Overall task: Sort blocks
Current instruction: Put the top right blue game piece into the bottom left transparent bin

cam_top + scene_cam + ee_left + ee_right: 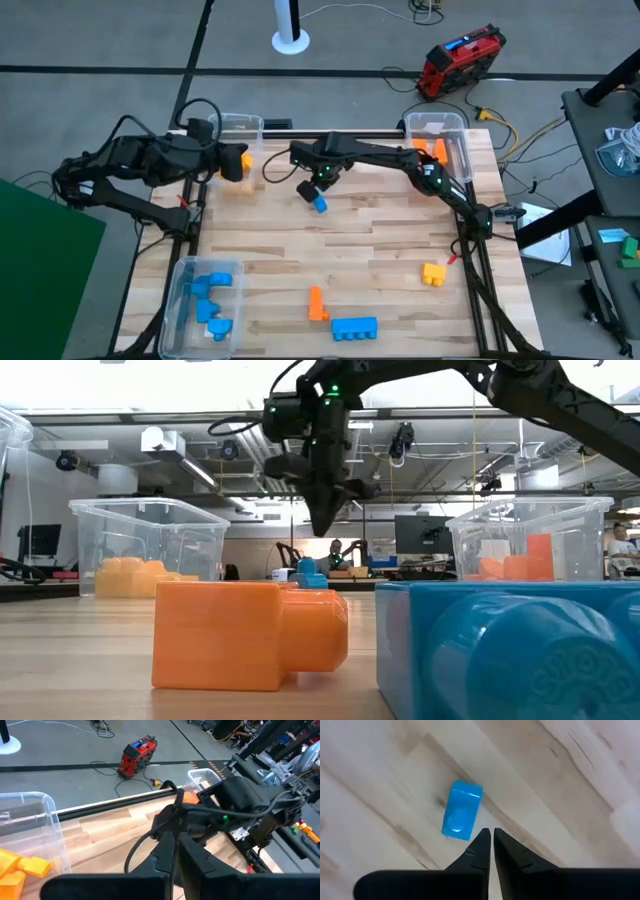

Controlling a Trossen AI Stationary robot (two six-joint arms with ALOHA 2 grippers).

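Right now, right gripper up above the wooden table, near the middle of the far edge, fingers pressed together and holding nothing. Just beside and below it, small blue block lying flat on the wood, not touching the fingers. Left gripper over at the far left corner, by the clear bin with yellow blocks inside, its fingers pressed together too and empty. More orange blocks in the clear bin at the far right corner. Blue blocks in the bin at the near left corner. Still out on the table: long blue block and orange block close together by the near edge, and yellow block toward the right edge.
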